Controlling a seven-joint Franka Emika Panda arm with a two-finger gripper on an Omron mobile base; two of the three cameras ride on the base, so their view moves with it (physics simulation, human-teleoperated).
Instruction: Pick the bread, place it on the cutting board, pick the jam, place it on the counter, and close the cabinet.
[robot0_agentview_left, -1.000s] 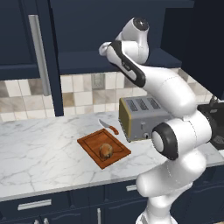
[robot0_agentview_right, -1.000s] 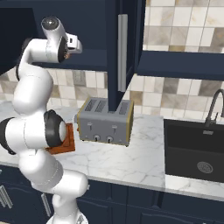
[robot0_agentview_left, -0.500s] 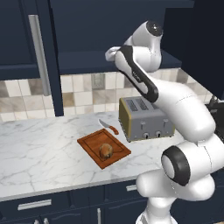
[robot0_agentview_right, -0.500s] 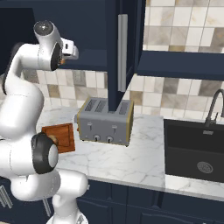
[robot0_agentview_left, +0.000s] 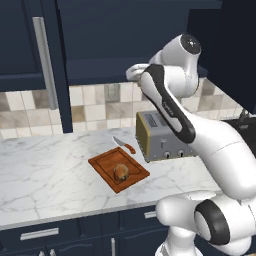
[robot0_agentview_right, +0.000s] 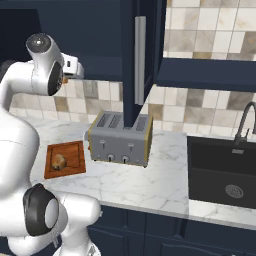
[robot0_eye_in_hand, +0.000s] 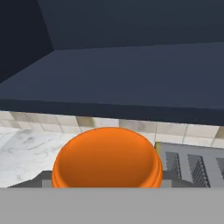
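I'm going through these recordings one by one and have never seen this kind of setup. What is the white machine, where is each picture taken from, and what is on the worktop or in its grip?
It is a rendered kitchen. The white machine is a robot arm on a mobile base. Two cameras behind it look over the counter from left and right; a third sits on its hand. On the counter lie a cutting board with the bread on it, a knife and a toaster. The hand view shows the gripper holding the orange jam just outside the open cabinet.
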